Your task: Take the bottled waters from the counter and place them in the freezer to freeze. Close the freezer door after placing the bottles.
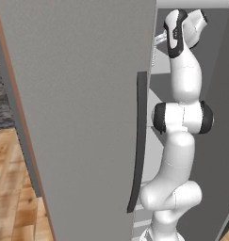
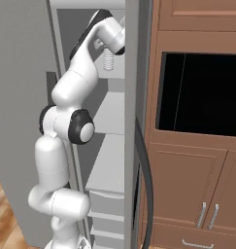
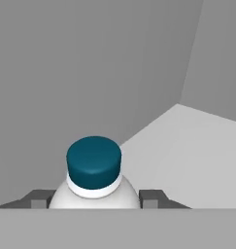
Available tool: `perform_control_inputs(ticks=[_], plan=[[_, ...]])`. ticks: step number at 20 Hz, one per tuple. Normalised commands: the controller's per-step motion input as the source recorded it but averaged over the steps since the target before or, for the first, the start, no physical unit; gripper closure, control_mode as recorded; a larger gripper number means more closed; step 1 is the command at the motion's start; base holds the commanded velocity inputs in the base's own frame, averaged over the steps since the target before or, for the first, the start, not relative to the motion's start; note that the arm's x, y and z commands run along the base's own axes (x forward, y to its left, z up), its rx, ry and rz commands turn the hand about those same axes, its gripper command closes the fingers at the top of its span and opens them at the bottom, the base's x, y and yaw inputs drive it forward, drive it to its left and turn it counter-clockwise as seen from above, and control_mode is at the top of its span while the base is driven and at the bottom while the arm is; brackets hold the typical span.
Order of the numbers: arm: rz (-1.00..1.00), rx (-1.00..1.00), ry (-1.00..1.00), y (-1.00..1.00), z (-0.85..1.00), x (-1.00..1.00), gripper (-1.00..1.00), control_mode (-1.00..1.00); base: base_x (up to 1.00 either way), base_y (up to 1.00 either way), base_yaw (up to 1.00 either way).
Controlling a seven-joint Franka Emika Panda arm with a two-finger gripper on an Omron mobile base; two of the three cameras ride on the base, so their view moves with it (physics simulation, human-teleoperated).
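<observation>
One of the bottled waters, clear with a dark teal cap, sits between my gripper's two dark finger tips, which are shut on its body. In the right base view the ribbed bottle hangs under the gripper high inside the grey freezer, just above a pale shelf. The left base view shows the bottle past the closed door's edge. The freezer door stands open edge-on to the right of the arm. The counter is out of view.
The matching grey door with a long dark handle stands shut left of the arm. More pale shelves lie below. Brown cabinets and a black oven recess are to the right.
</observation>
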Motion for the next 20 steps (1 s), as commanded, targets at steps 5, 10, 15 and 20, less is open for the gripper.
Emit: perform_control_inputs(ticks=[5, 10, 15, 20], plan=[[0.0, -0.09, 0.0, 0.01, -0.33, 0.05, 1.0, -1.0, 0.0, 0.0, 0.0], [0.0, 0.0, 0.0, 0.04, -0.07, 0.0, 1.0, -1.0, 0.0, 0.0, 0.0], [0.0, 0.0, 0.0, 0.01, -0.05, 0.0, -1.0, -1.0, 0.0, 0.0, 0.0], [0.0, 0.0, 0.0, 0.02, -0.05, 0.0, -1.0, -1.0, 0.0, 0.0, 0.0]])
